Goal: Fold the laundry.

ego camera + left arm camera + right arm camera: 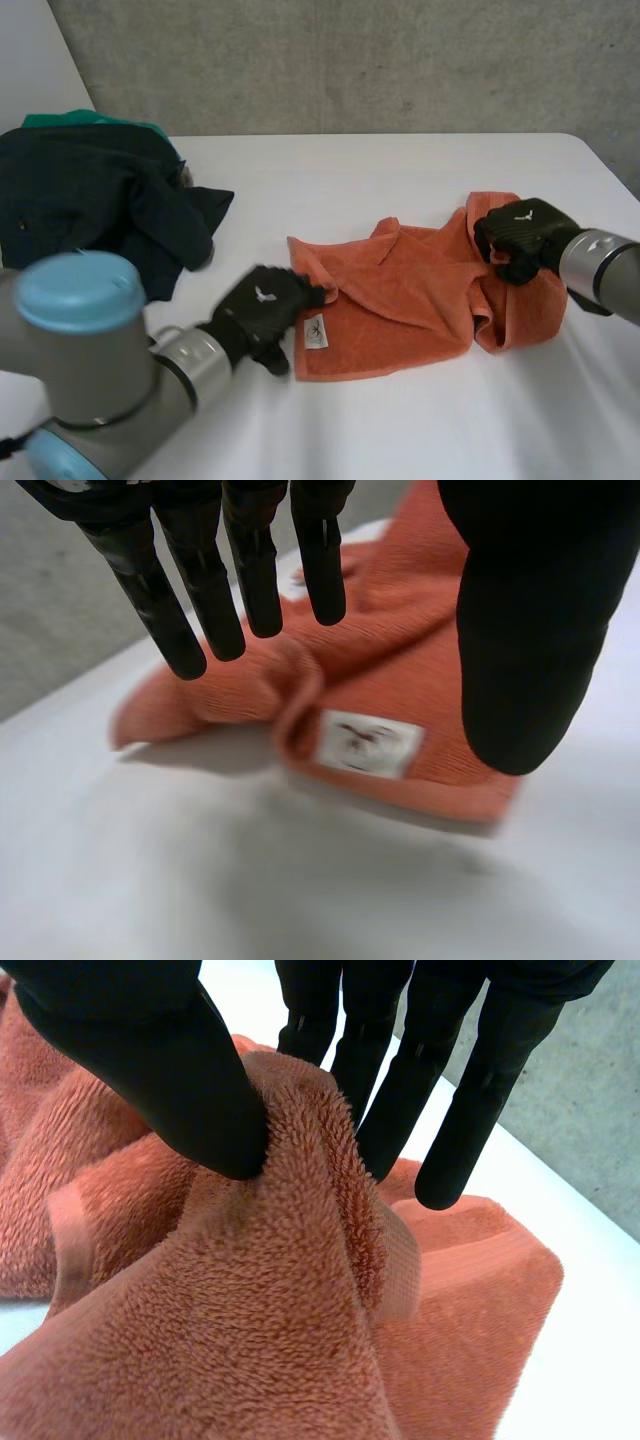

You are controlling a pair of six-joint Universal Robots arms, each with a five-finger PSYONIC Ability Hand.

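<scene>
- right hand [150, 1050]: thumb and fingers closed in a pinch on a raised ridge of the orange towel [400, 300], at the towel's right end, with cloth bunched between them
- left hand [250, 570]: fingers straight, thumb spread wide, nothing held. It sits at the towel's near-left corner with the fingertips over the rumpled edge; cannot tell if they touch the cloth
- white label [365, 743]: sewn on that same near-left corner of the towel, between the left hand's fingers and thumb in the left wrist view
- towel: crumpled on the white table [400, 420]. Its left part lies mostly flat, its right end is lifted and folded over under the right hand
- dark clothes [100, 200]: a heap well to the left of the towel, apart from it
- green garment [80, 120]: peeks out at the far side of that heap, farthest from the towel
</scene>
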